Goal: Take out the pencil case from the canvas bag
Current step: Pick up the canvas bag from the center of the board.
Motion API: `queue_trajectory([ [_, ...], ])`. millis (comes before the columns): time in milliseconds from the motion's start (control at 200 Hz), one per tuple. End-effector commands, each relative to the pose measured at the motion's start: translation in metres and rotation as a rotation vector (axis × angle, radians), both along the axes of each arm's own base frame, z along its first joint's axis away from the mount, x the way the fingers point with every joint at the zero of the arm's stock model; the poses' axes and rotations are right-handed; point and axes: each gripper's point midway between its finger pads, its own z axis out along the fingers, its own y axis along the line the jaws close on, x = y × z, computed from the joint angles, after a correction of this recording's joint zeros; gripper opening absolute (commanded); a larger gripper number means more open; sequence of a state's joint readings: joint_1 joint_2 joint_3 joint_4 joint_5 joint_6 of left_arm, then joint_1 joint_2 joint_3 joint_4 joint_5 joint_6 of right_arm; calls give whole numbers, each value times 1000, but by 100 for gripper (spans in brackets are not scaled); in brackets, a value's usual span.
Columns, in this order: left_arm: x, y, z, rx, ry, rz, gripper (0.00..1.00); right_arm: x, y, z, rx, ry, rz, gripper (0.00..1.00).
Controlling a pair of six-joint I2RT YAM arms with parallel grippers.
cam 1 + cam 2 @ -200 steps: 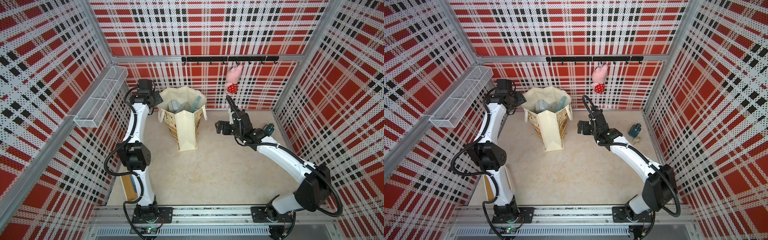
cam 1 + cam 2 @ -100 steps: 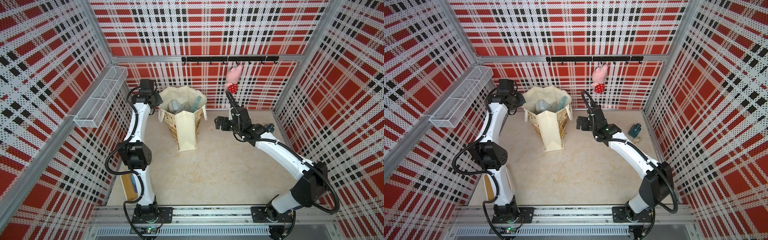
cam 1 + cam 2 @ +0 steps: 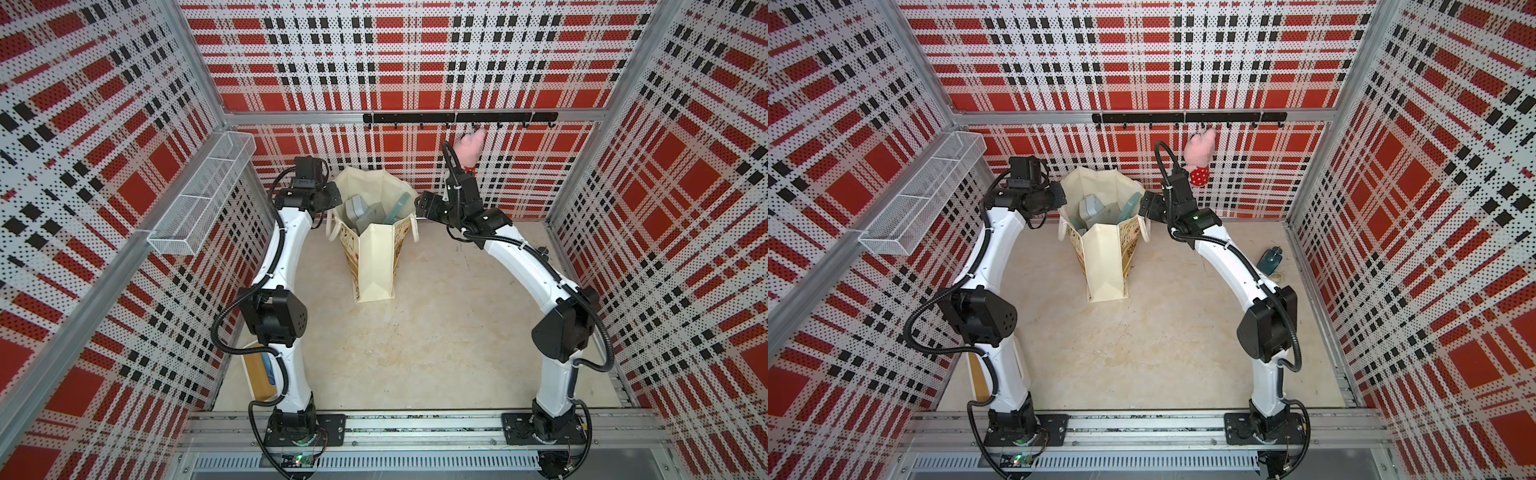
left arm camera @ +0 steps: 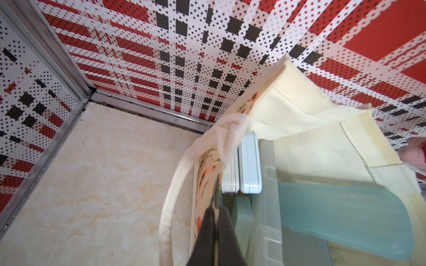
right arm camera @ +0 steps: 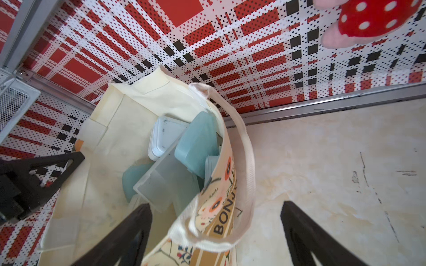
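Observation:
The canvas bag (image 3: 376, 253) (image 3: 1105, 259) stands upright at the back of the floor, its mouth wide. Inside lie a teal rounded case (image 5: 198, 147) (image 4: 345, 214), white tins (image 4: 250, 161) (image 5: 164, 138) and a translucent grey box (image 5: 166, 182); which is the pencil case I cannot tell. My left gripper (image 3: 332, 199) (image 4: 216, 195) is shut on the bag's left rim beside the white handle (image 4: 170, 195). My right gripper (image 3: 423, 205) (image 5: 214, 232) is open, straddling the right rim and handle (image 5: 246, 161), one finger inside the bag, one outside.
A pink plush toy (image 3: 469, 145) (image 3: 1200, 156) hangs from the black hook rail (image 3: 457, 117) just behind my right wrist. A wire basket (image 3: 199, 195) juts from the left wall. A small teal object (image 3: 1268, 262) lies on the floor at the right wall.
My left gripper has closed on the bag's left rim. My right arm has swung left and up to the bag, its fingers now astride the right rim.

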State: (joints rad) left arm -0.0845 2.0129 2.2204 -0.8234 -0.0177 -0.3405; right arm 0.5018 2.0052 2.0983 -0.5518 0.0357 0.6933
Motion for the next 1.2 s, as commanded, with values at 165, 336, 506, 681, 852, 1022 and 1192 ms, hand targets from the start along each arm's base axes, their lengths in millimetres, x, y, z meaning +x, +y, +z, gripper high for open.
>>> queue_trajectory([
  [165, -8, -19, 37, -10, -106, -77, 0, 24, 2, -37, -24, 128, -3, 80],
  [336, -8, -28, 38, -10, -112, -107, 0, 37, 11, -48, 34, 142, 58, 80],
  [506, -8, -36, 44, -9, -133, -136, 0, 42, 22, -54, 60, 165, 120, 64],
  [681, -7, -33, 58, -31, -166, -128, 0, 35, 17, -44, 53, 142, 121, 31],
  [852, -7, -24, 80, -49, -215, -102, 0, 9, 8, -39, 62, 121, 116, 10],
  [1022, -9, -14, 114, -65, -294, -88, 0, -32, 6, -54, 98, 129, 118, 3],
  [1192, -13, -20, 149, -104, -382, -134, 0, -77, 21, -75, 206, 136, 133, 1],
])
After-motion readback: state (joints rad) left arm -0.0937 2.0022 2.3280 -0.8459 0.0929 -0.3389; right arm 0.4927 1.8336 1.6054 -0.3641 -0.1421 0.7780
